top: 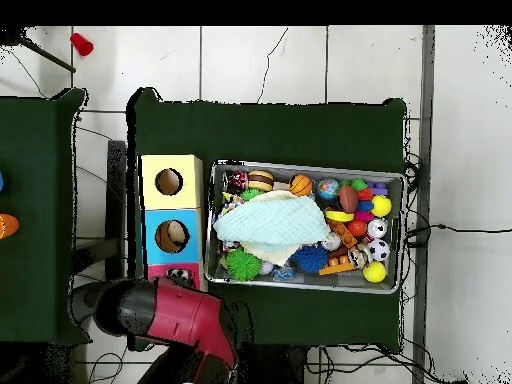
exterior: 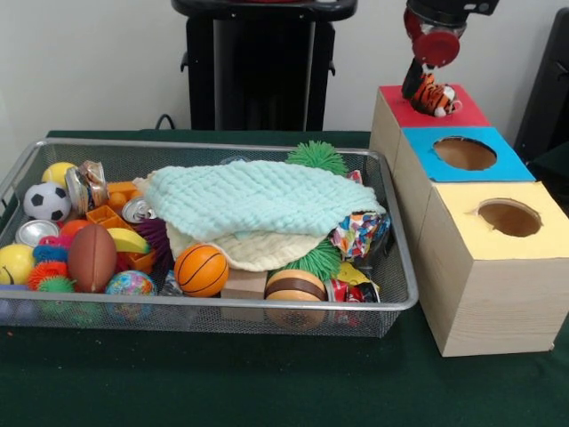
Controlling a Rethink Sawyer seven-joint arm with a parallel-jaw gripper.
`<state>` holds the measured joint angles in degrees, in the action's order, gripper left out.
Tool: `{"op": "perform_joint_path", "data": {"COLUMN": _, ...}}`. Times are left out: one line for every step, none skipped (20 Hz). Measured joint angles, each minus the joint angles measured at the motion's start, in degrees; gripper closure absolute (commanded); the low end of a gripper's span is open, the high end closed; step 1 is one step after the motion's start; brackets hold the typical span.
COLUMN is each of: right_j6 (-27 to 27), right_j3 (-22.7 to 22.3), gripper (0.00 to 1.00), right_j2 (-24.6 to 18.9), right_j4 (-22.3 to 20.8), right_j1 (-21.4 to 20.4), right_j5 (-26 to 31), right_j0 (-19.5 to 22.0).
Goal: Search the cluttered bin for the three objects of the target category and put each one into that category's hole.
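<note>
— Tiger toy (exterior: 434, 96)?
— Striped orange, black and white, hanging just over the red-topped box (exterior: 427, 108), at the far end of the row. Clamped in the end effector (exterior: 425, 89), pinched from above.
— Seen from overhead?
— Barely: a small striped patch at the red box's hole (top: 177, 273), arm (top: 185, 315) covering most of it.
— Other boxes?
— Blue-topped box (exterior: 462, 156) in the middle, yellow-topped box (exterior: 498, 222) nearest the camera, each with a round hole, both holes showing tan cardboard inside.
— Bin?
— Wire mesh bin (exterior: 391, 302) just beside the boxes on the green bench (exterior: 267, 382). Pale green cloth (exterior: 258, 200) draped over the middle, cream cloth (exterior: 258, 249) under it. Basketball (exterior: 201, 269), football (exterior: 92, 258), soccer ball (exterior: 46, 202) and green spiky ball (exterior: 317, 157) around the cloths.
</note>
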<state>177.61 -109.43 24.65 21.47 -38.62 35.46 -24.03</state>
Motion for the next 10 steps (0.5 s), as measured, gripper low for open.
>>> {"op": "perform_joint_path", "data": {"right_j6": 0.00, "right_j3": 0.35, "gripper": 1.00, "right_j2": 0.38, "right_j4": -0.13, "right_j1": -0.34, "right_j5": 1.77, "right_j0": -0.74}}
{"op": "perform_joint_path", "data": {"right_j6": 0.00, "right_j3": 0.69, "gripper": 1.00, "right_j2": 0.76, "right_j4": -0.27, "right_j1": -0.68, "right_j5": 3.54, "right_j0": -1.47}}
{"op": "perform_joint_path", "data": {"right_j6": 0.00, "right_j3": 1.04, "gripper": 1.00, "right_j2": 1.13, "right_j4": -0.40, "right_j1": -1.02, "right_j5": 5.31, "right_j0": -2.21}}
{"op": "perform_joint_path", "data": {"right_j6": 0.00, "right_j3": 1.31, "gripper": 1.00, "right_j2": 1.42, "right_j4": -0.44, "right_j1": -1.32, "right_j5": 6.89, "right_j0": -2.84}}
{"op": "perform_joint_path", "data": {"right_j6": 0.00, "right_j3": 1.50, "gripper": 1.00, "right_j2": 1.56, "right_j4": -0.45, "right_j1": -1.54, "right_j5": 7.94, "right_j0": -3.28}}
{"op": "perform_joint_path", "data": {"right_j6": 0.00, "right_j3": 1.68, "gripper": 1.00, "right_j2": 1.70, "right_j4": -0.46, "right_j1": -1.76, "right_j5": 8.98, "right_j0": -3.72}}
{"op": "perform_joint_path", "data": {"right_j6": 0.00, "right_j3": 1.77, "gripper": 1.00, "right_j2": 1.71, "right_j4": -0.46, "right_j1": -1.87, "right_j5": 9.43, "right_j0": -3.91}}
{"op": "perform_joint_path", "data": {"right_j6": 0.00, "right_j3": 1.86, "gripper": 1.00, "right_j2": 1.72, "right_j4": -0.48, "right_j1": -1.99, "right_j5": 9.95, "right_j0": -4.14}}
{"op": "perform_joint_path", "data": {"right_j6": 0.00, "right_j3": 1.89, "gripper": 1.00, "right_j2": 1.72, "right_j4": -0.48, "right_j1": -2.00, "right_j5": 10.03, "right_j0": -4.26}}
{"op": "perform_joint_path", "data": {"right_j6": 0.00, "right_j3": 1.91, "gripper": 1.00, "right_j2": 1.71, "right_j4": -0.48, "right_j1": -2.02, "right_j5": 10.11, "right_j0": -4.37}}
